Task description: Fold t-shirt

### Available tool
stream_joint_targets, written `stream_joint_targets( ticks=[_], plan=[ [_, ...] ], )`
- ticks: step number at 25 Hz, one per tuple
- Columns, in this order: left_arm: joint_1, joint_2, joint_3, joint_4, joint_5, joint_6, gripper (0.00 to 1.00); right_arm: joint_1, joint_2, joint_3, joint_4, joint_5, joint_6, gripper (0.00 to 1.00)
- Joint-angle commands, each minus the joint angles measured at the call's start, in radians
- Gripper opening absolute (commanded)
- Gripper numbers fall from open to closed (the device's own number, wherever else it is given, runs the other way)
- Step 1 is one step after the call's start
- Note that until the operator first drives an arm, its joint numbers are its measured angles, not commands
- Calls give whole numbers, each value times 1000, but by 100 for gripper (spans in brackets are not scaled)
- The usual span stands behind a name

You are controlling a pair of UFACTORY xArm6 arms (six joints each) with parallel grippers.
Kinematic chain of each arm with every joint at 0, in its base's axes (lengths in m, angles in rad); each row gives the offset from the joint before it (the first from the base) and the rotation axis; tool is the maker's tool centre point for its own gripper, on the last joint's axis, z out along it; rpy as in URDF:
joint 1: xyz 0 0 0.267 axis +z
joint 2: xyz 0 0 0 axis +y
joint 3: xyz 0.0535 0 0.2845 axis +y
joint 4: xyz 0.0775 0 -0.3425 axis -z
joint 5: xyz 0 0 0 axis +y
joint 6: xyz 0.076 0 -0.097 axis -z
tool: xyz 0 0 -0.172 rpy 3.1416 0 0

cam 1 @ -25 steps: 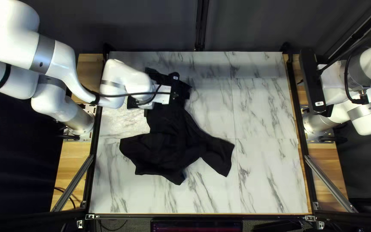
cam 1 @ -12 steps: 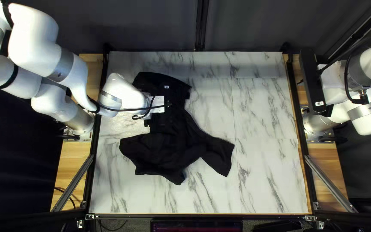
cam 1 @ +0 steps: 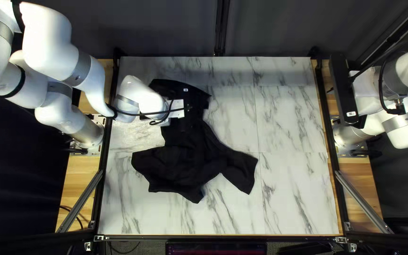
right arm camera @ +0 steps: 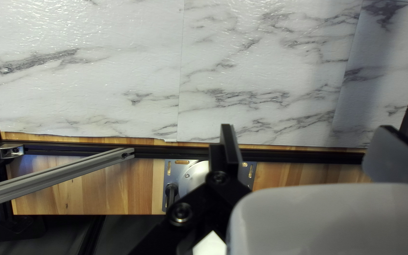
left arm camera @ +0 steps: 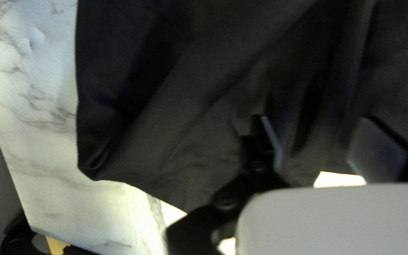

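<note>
On my table (cam 1: 298, 198), the t-shirt (cam 1: 185, 165) lies mostly left of the middle, running from near the far edge toward the near one. My left claw (cam 1: 177, 109) is over its far part. My right claw (cam 1: 344, 89) is above the table's right edge, well apart from the t-shirt. My left arm's base (cam 1: 89, 133) stands at the left edge, my right arm's base (cam 1: 348, 137) at the right. Behind the far edge is a curtain (cam 1: 166, 28).

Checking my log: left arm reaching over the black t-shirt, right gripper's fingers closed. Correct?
No: the right gripper is open, its fingers apart, as the right wrist view shows. The left arm does reach over the black t-shirt.
</note>
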Motion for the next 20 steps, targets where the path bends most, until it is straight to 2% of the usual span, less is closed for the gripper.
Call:
stream_joint_targets(
  ticks=[1, 4, 7, 9, 15, 20],
  plan=[
    [-45, -38, -47, -46, 100, 34, 0, 0, 0, 0, 0, 0, 0, 100],
    [-86, -57, -104, -70, 191, 55, 0, 0, 0, 0, 0, 0, 0, 100],
    [-130, -50, -201, -84, 295, 85, 0, 0, 0, 0, 0, 0, 0, 100],
    [-149, -19, -300, -86, 364, 122, 0, 0, 0, 0, 0, 0, 0, 100],
    [-145, 86, -522, -81, 458, 239, 0, 0, 0, 0, 0, 0, 0, 100],
    [-161, 117, -606, -72, 497, 283, 0, 0, 0, 0, 0, 0, 0, 100]
  ],
)
